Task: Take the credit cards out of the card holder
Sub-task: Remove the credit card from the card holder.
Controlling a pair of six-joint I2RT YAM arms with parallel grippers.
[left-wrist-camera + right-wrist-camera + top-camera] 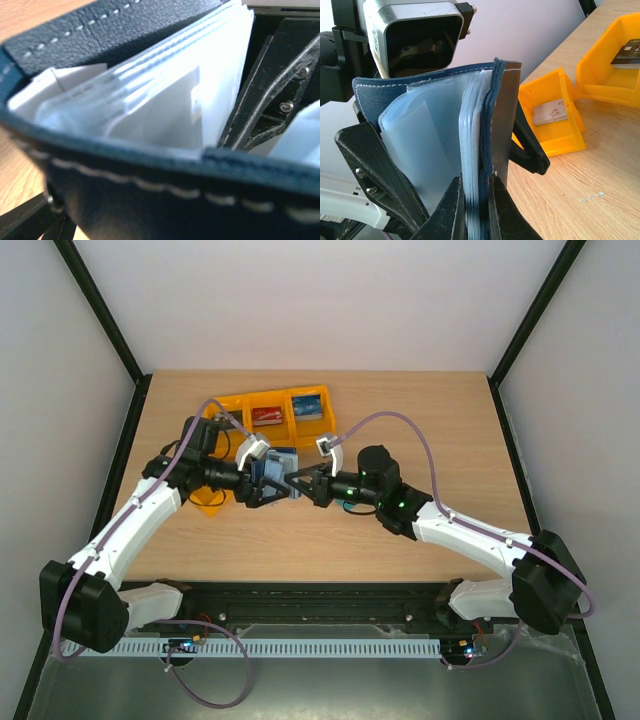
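The card holder [280, 478], navy with white stitching and clear sleeves, is held upright above the table between both grippers. My right gripper [479, 200] is shut on one navy cover and a stack of sleeves. My left gripper [262, 486] straddles the open card holder [420, 130]; its black fingers [370, 165] stand wide open at the holder's two outer sides. In the left wrist view the card holder [150, 100] fills the frame and hides my left jaws. The sleeves facing the cameras look empty. Credit cards lie in the bins: a red one [265, 416], a blue one [307, 407], a pale one [550, 111].
A row of orange bins [245, 400] stands behind the grippers at the back left of the wooden table. Another orange bin [210, 497] lies under the left arm. In the right wrist view a further bin [615, 85] holds a dark card [626, 54].
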